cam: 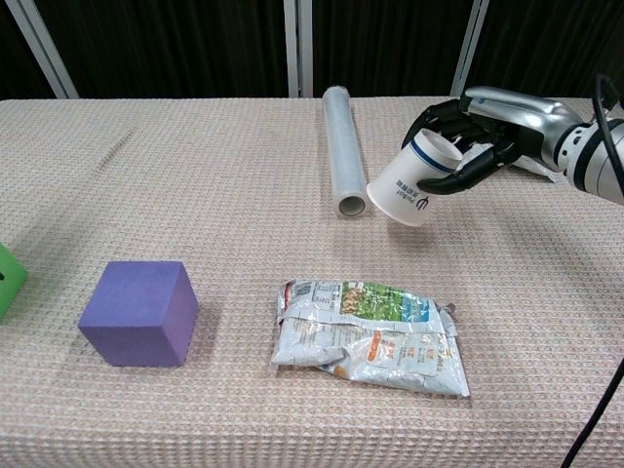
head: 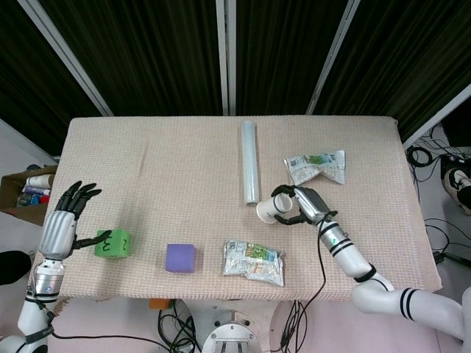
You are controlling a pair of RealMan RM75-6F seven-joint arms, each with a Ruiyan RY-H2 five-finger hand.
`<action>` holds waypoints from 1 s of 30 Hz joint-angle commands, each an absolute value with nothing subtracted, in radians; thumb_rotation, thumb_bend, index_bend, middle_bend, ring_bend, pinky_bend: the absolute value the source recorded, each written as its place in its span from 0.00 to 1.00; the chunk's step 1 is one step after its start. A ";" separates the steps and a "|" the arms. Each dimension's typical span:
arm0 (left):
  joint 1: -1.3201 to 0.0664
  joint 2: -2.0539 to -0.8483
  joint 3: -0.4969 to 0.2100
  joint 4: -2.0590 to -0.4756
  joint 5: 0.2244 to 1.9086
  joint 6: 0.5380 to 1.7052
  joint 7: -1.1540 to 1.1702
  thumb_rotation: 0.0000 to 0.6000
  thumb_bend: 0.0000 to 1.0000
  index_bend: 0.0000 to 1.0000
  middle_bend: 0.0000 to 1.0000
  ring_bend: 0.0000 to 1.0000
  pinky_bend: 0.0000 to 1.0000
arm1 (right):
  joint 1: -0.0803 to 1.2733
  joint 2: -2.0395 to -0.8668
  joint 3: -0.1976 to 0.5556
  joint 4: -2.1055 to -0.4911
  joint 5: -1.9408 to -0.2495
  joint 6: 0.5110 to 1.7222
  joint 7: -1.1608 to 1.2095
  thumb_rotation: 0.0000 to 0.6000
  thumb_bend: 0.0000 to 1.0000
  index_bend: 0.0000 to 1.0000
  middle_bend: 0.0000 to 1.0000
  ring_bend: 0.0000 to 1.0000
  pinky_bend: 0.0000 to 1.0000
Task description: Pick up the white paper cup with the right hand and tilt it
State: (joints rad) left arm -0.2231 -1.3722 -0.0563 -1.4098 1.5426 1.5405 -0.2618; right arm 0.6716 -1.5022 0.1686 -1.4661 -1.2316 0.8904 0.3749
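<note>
Right hand (cam: 487, 132) is grasping the one white paper cup (cam: 414, 178), tilting it above open tablecloth (cam: 224, 185).
Left hand (head: 65, 220) is hanging released, fingers spread, beside one green block (head: 112, 243) near the table's left edge; two snack bags (cam: 370, 336) are lying apart.

I see black curtains (head: 147, 51) with pale posts at 12 o'clock, a cloth-covered table (head: 162, 169), and cables (head: 441, 228) on the floor at 3 o'clock.

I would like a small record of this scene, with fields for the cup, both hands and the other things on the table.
cup: white paper cup, tilted, mouth down and to the left, off the table
right hand: holds the cup
left hand: fingers apart, holds nothing, beside the green block
others: clear roll, purple cube, two snack bags
</note>
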 commanded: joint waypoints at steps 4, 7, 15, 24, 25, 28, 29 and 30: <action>-0.214 -1.382 -0.057 -1.400 1.546 1.550 -0.271 1.00 0.00 0.20 0.13 0.05 0.13 | 0.617 -1.572 0.146 -1.330 -1.317 0.816 0.738 1.00 0.25 0.26 0.20 0.09 0.05; -0.206 -1.386 -0.059 -1.390 1.543 1.555 -0.268 1.00 0.00 0.20 0.13 0.05 0.13 | 0.614 -1.548 0.120 -1.312 -1.352 0.805 0.742 1.00 0.24 0.13 0.14 0.05 0.00; -0.186 -1.394 -0.053 -1.369 1.545 1.568 -0.290 1.00 0.00 0.20 0.13 0.05 0.13 | 0.611 -1.384 0.088 -1.434 -1.349 0.818 0.429 1.00 0.17 0.01 0.08 0.00 0.00; -0.164 -1.380 -0.054 -1.387 1.554 1.595 -0.286 1.00 0.00 0.20 0.13 0.05 0.13 | 0.750 -1.270 0.099 -1.635 -1.150 0.750 -0.238 1.00 0.09 0.06 0.15 0.01 0.00; -0.161 -1.380 -0.054 -1.389 1.553 1.596 -0.287 1.00 0.00 0.20 0.13 0.05 0.13 | 0.764 -1.277 0.098 -1.644 -1.109 0.755 -0.302 1.00 0.09 0.08 0.16 0.01 0.00; -0.152 -1.378 -0.054 -1.391 1.549 1.600 -0.289 1.00 0.00 0.20 0.13 0.05 0.13 | 0.820 -1.329 0.081 -1.640 -0.954 0.790 -0.522 1.00 0.09 0.12 0.18 0.02 0.00; -0.150 -1.377 -0.053 -1.391 1.548 1.600 -0.290 1.00 0.00 0.20 0.13 0.05 0.13 | 0.833 -1.348 0.076 -1.635 -0.915 0.805 -0.569 1.00 0.09 0.13 0.19 0.03 0.00; -0.147 -1.377 -0.052 -1.390 1.548 1.601 -0.291 1.00 0.00 0.20 0.13 0.05 0.13 | 0.844 -1.369 0.073 -1.629 -0.882 0.821 -0.608 1.00 0.09 0.13 0.19 0.03 0.00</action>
State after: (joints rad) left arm -0.1480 -1.3773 -0.0528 -1.3903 1.5480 1.6005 -0.2906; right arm 0.7501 -1.3298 0.0909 -1.5850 -1.0906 0.7874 -0.3539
